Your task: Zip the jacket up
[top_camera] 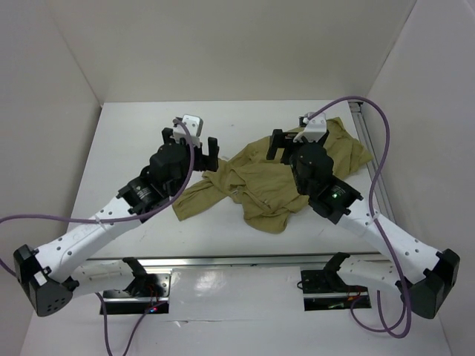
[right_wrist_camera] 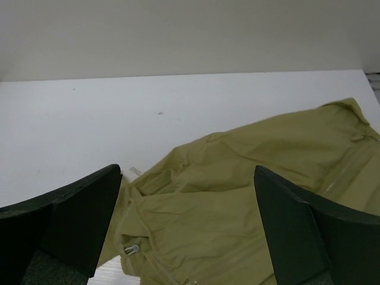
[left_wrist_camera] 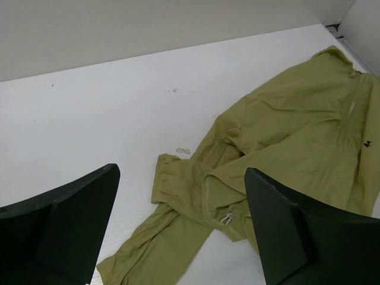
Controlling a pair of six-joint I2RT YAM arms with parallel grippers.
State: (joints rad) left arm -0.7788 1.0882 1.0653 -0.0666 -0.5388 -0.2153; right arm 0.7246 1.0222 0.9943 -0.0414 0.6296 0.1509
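Note:
The olive-tan jacket (top_camera: 260, 182) lies crumpled on the white table, right of centre, one sleeve (top_camera: 194, 196) stretching left. My left gripper (top_camera: 191, 144) is open and empty, hovering just left of the jacket. In the left wrist view the jacket (left_wrist_camera: 297, 124) lies ahead and right, with a small white cord loop (left_wrist_camera: 225, 219) at a folded edge. My right gripper (top_camera: 286, 143) is open and empty above the jacket's upper middle. In the right wrist view the jacket (right_wrist_camera: 249, 178) fills the space between the fingers, with a small metal ring (right_wrist_camera: 130, 249) at lower left.
A metal rail (top_camera: 371, 159) runs along the table's right edge beside the jacket. White walls enclose the table at the back and both sides. A purple cable (top_camera: 375, 141) loops above the right arm. A small scrap of tape (left_wrist_camera: 183, 151) lies on the table near the sleeve.

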